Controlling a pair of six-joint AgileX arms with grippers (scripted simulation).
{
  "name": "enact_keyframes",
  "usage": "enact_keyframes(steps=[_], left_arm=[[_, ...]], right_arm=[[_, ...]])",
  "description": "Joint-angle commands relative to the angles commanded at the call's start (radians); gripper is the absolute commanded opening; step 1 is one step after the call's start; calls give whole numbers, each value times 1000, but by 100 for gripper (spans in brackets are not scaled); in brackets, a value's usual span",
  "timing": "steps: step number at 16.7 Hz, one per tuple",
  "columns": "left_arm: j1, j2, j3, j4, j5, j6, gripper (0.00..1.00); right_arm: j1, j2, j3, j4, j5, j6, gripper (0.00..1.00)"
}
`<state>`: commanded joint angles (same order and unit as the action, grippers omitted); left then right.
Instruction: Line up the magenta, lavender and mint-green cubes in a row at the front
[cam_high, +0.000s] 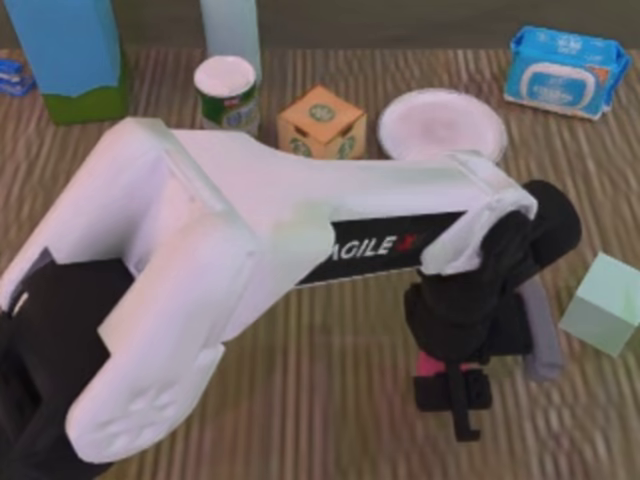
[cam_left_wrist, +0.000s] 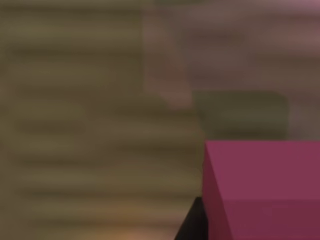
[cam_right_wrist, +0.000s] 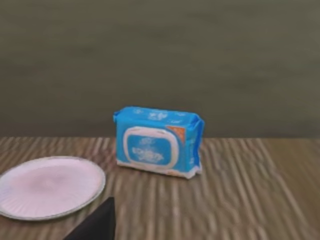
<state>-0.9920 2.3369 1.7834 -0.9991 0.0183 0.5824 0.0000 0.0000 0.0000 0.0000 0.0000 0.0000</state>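
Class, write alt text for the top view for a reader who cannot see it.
The white left arm reaches across a wooden table, its gripper over a magenta cube. A mint-green cube sits at the right.

Even, soft, fairly dim light throughout, no glare; top view shows only a faint shadow under the left arm (cam_high: 260, 250) on the table (cam_high: 330, 420). Left wrist view is heavily blurred, only the magenta cube (cam_left_wrist: 265, 190) close up has crisp edges. Right wrist view is mildly soft, wipes pack (cam_right_wrist: 157, 141) readable, backdrop flat and dull.
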Motion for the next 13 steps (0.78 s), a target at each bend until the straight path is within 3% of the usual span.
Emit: enact_keyframes(steps=[7,13], left_arm=[[0,0,0,0,0,0,98],[0,0,0,0,0,0,100]], right_arm=[[0,0,0,0,0,0,100],[0,0,0,0,0,0,100]])
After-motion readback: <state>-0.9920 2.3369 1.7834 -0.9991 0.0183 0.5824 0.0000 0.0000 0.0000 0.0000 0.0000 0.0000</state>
